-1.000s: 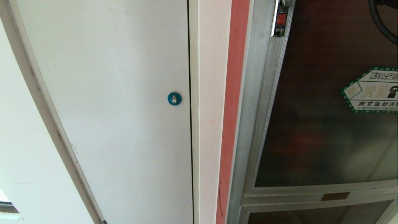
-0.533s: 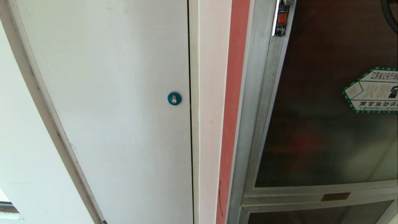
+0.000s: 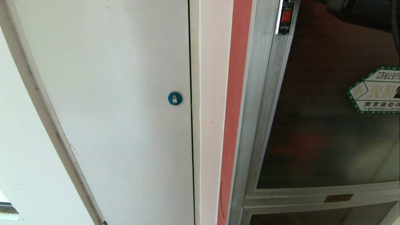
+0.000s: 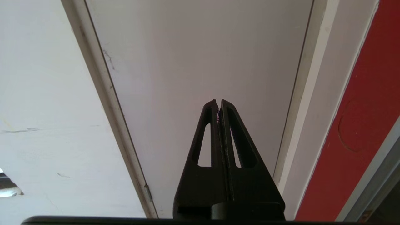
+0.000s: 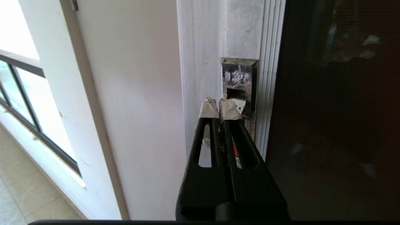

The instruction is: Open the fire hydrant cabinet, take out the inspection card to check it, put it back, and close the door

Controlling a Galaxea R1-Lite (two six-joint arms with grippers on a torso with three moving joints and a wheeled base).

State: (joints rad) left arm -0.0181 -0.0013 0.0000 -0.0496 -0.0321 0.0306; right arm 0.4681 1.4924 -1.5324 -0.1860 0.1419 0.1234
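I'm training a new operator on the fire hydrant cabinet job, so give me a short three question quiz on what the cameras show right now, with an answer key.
1. True or false: the right gripper has its taped fingertips pressed together at the latch on the door frame.
2. Which mark is on the door's dark glass? A. a green-bordered hexagonal sticker; B. a blue round lock; C. a yellow band.
3. Fill in: the left gripper is shut and points at the plain ____ panel door, beside the fire hydrant cabinet.

Key: 1 true; 2 A; 3 white. The blue round lock sits on the white door, not on the glass.
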